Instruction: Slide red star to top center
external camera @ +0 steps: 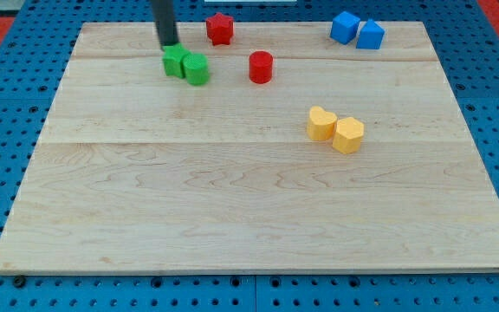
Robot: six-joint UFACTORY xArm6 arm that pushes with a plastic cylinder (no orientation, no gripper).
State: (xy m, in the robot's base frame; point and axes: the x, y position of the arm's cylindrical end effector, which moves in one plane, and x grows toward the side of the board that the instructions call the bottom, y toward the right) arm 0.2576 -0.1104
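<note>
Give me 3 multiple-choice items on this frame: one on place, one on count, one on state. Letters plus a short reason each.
1. Where does the red star-shaped block sit on the wooden board?
A. near the view's top edge, a bit left of centre
B. at the view's bottom right corner
C. between the two yellow blocks

2. How many blocks are on the board?
A. five
B. eight
C. ten

3. Where is my tip?
A. pressed against the red star
B. at the top edge of the left green block, apart from the red star
C. resting on the red cylinder

Answers: 1 A, the star lies by the top edge, left of the midline. 2 B, two green, two red, two blue, two yellow. 3 B, the rod ends just above the green pair, with bare board between it and the star.
</note>
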